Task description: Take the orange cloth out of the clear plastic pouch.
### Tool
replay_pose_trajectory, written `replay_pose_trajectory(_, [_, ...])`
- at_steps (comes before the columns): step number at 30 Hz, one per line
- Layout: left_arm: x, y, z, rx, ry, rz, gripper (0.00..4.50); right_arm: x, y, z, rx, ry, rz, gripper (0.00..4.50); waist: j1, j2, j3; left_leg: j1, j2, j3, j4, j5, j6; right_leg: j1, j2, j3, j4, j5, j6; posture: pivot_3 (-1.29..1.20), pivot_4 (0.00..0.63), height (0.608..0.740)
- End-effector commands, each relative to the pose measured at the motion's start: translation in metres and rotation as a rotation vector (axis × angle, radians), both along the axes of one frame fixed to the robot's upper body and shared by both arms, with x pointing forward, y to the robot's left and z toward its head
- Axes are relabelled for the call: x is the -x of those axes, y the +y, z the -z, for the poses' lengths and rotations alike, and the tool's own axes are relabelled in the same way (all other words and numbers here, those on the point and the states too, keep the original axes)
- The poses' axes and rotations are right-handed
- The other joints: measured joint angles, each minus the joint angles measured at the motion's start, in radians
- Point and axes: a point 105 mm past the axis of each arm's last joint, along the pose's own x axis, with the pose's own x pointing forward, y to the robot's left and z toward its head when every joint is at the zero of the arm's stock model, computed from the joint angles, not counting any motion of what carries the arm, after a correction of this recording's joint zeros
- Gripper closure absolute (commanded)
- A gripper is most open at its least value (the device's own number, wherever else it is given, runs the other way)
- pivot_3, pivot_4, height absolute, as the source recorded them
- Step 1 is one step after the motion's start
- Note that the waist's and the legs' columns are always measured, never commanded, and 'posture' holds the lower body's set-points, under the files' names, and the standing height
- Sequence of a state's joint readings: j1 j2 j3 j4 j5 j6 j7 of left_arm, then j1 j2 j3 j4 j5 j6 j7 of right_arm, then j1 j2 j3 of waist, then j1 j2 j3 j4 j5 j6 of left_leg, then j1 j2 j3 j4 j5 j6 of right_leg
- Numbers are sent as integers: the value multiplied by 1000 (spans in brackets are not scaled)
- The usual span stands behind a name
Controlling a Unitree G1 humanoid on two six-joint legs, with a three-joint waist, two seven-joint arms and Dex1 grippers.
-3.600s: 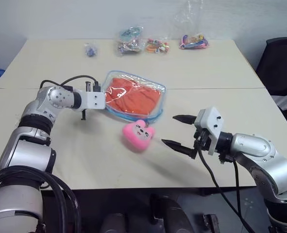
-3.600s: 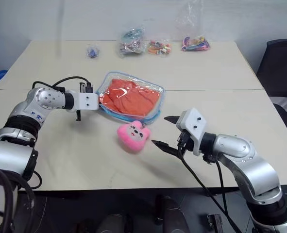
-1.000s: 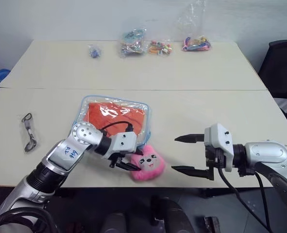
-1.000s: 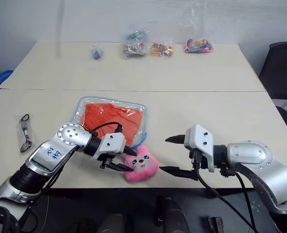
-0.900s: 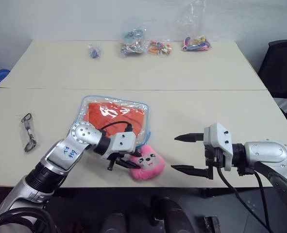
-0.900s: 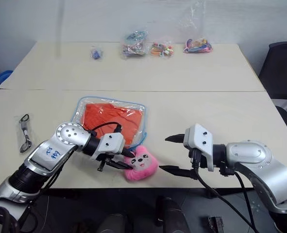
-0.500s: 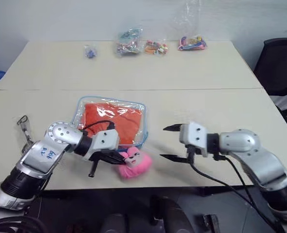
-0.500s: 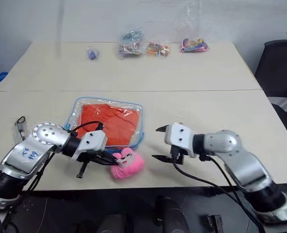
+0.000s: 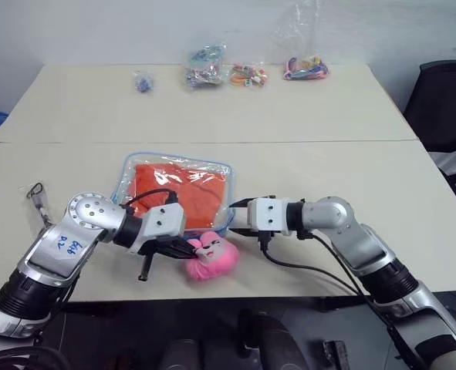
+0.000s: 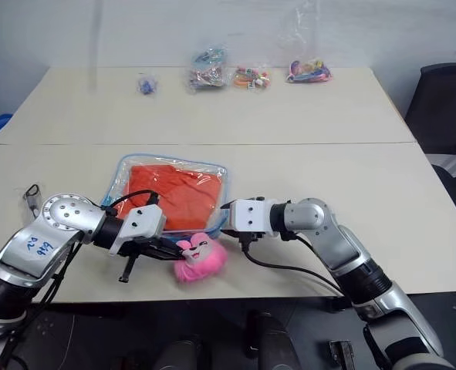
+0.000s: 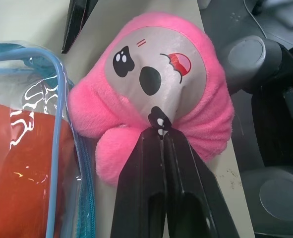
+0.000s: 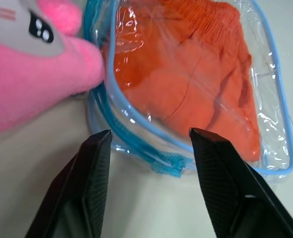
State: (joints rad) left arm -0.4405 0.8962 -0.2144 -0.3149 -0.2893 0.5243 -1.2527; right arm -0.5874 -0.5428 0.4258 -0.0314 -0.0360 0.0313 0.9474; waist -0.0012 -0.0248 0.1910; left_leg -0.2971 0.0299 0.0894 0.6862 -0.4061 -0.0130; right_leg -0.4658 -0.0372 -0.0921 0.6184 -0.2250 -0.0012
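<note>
- Cloth [image 12: 186, 74] lies inside the pouch [image 12: 136, 130], flat on the table [image 9: 328, 116], ahead of our right fingers.
- Our right gripper [image 12: 151, 144] has its fingers apart, holding nothing; the pouch's blue-trimmed corner sits just off their tips, between them.
- Our left gripper [image 11: 161, 136] has its fingers pressed together, pinching the face of the pink plush [image 11: 156, 84].
- That plush touches the pouch's near edge, so the cloth lies just beside our left fingers.

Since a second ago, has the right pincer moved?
Yes. The right pincer has swung left across the table, from open tabletop to the pouch's near right corner, beside the pink toy.
</note>
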Motion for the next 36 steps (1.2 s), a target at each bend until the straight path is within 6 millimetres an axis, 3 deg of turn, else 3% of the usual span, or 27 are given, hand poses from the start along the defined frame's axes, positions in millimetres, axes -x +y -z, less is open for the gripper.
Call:
replay_pose_trajectory(1, [2, 0, -8, 7, -40, 6, 4500, 3, 7, -7, 1, -61, -49, 1810, -2, 0, 0, 0, 0, 0, 0, 0, 0, 0, 0, 0, 0, 0, 0, 0, 150, 740])
replay_pose_trajectory(8, [1, 0, -8, 8, -44, 3, 4500, -1, 19, -11, -38, -69, -62, 1810, -3, 0, 0, 0, 0, 0, 0, 0, 0, 0, 0, 0, 1, 0, 0, 0, 150, 740])
replay_pose_trajectory(11, [2, -2, -7, 12, -45, 7, 4500, -2, 21, -10, -34, -67, -72, 2437, -2, 0, 0, 0, 0, 0, 0, 0, 0, 0, 0, 0, 1, 0, 0, 0, 150, 740])
replay_pose_trajectory(17, [1, -2, -6, 15, -46, -4, 4500, -4, 21, -10, -22, -73, -97, 4413, -2, 0, 0, 0, 0, 0, 0, 0, 0, 0, -1, 0, 1, 0, 0, 0, 150, 740])
replay_pose_trajectory(20, [-1, 5, -5, 18, -42, -43, 4500, -8, 13, -12, -2, -105, -82, 4467, -4, 0, 0, 0, 0, 0, 0, 0, 0, -1, -1, 0, 1, 0, 0, 0, 150, 740])
replay_pose_trajectory(28, [1, 53, -8, -11, -42, -214, 4500, -8, -25, -18, 96, -174, -89, 4467, -3, 0, 0, 0, 0, 0, 0, 0, 0, -2, -1, 0, 1, -1, -1, 0, 150, 740])
replay_pose_trajectory(36, [4, 134, -20, -42, -64, -517, 4500, 3, -61, -19, 169, -198, -105, 4467, -3, 0, 0, -3, -1, 4, 0, 0, 0, -13, -3, 1, 2, -1, -2, 0, 150, 740])
